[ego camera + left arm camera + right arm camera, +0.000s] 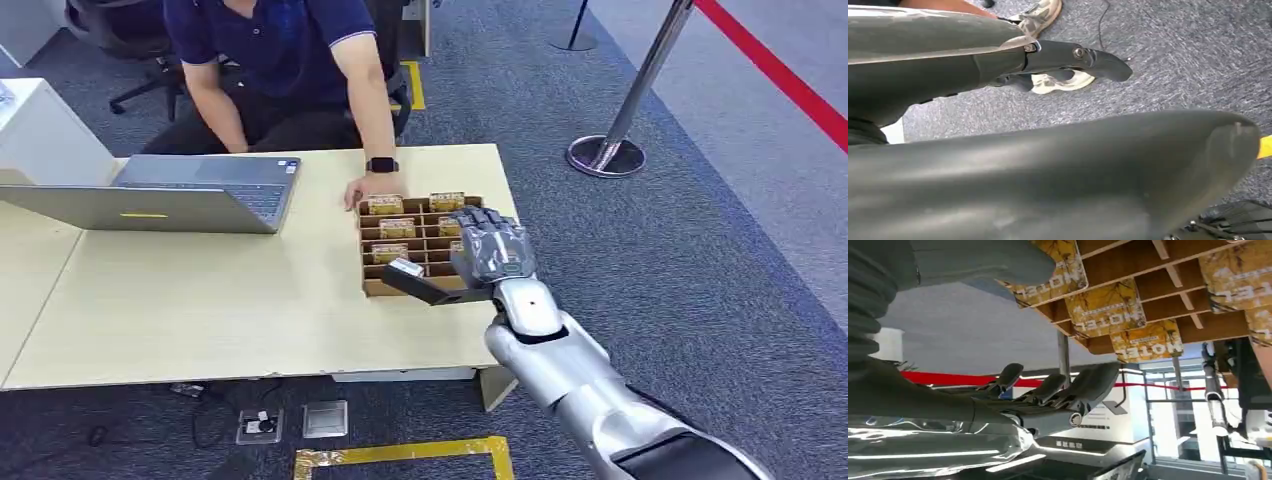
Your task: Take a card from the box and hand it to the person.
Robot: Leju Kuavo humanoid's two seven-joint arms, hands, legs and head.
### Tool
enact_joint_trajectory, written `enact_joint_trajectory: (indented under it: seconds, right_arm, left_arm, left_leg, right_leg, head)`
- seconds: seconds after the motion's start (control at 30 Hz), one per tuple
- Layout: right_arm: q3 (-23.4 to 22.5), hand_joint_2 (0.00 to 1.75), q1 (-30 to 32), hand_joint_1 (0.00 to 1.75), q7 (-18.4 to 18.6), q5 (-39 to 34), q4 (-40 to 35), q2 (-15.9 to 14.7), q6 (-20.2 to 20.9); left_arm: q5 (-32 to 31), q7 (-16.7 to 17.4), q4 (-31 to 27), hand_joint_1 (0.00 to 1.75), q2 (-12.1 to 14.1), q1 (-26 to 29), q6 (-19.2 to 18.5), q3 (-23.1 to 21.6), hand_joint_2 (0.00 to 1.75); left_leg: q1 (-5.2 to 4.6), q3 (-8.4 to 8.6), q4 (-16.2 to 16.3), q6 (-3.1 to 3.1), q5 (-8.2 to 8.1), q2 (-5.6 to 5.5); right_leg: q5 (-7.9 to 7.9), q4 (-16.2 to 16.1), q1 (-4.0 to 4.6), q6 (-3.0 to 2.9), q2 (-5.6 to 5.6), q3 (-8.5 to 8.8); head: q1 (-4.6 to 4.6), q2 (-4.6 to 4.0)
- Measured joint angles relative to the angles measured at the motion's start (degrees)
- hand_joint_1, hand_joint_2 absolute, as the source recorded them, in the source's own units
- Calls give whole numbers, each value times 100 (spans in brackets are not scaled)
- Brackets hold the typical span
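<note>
Right hand (490, 252) hovers palm-down over the box (375, 287), fingers spread.

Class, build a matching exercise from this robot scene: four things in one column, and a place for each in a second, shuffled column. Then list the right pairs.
Things:
1. laptop
2. box
3. right hand
4. stanchion base

Places:
A. on the carpet beyond the table
B. over the box's right side
C. on the table's left part
D. on the table, by the person's hand

Pairs: 1-C, 2-D, 3-B, 4-A
</note>
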Motion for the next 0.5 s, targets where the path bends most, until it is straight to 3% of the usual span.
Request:
enact_joint_trajectory:
  seconds: [0.03,0.5]
  right_arm:
    - [-2,175,-16,61,4,-2,46,-2,-4]
    - [-37,175,-258,75,96,-72,636,-2,-11]
  left_arm:
    - [-2,0,0,0,-4,-1,0,0,0]
    - [-35,31,0,0,-20,-10,-15,-24,0]
  left_leg:
    - [0,0,0,0,0,0]
    - [0,0,1,0,0,0]
  right_leg:
    - [0,0,0,0,0,0]
    - [0,0,0,0,0,0]
  head:
    - [0,0]
    - [0,0]
